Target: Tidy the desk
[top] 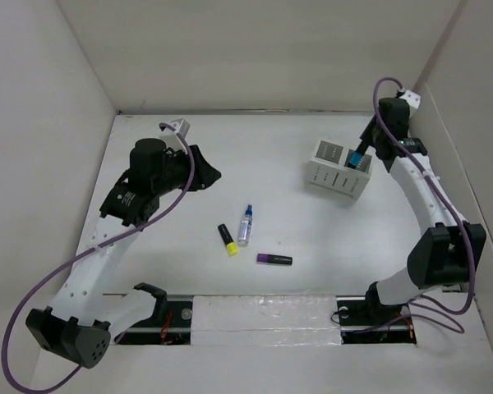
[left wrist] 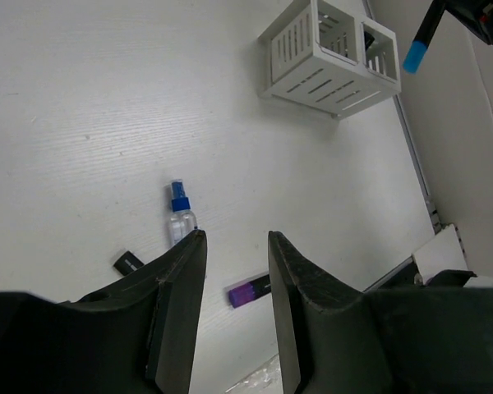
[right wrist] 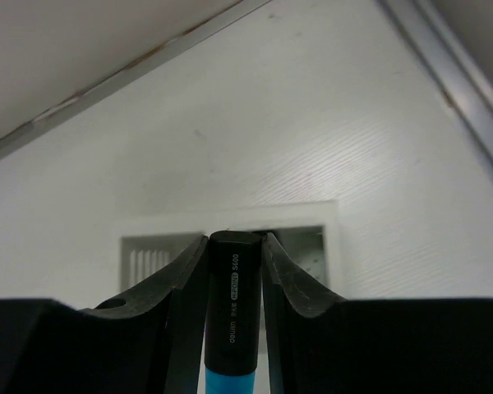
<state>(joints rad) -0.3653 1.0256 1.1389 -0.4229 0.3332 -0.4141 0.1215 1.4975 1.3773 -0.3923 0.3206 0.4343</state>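
Blue marker (top: 358, 158) clamped in our right gripper (right wrist: 234, 246) above organizer (top: 338, 168) (not yet dropped). Left gripper (left wrist: 234, 246) apart, empty. Yellow highlighter (top: 227, 239), spray bottle (top: 246, 225), purple highlighter (top: 274, 259) lie loose on desk (top: 271, 139); we judge most work left.

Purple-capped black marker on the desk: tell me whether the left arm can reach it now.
Probably yes. The left gripper is open and empty, and the purple-capped black marker lies alone on bare desk, nothing over it.
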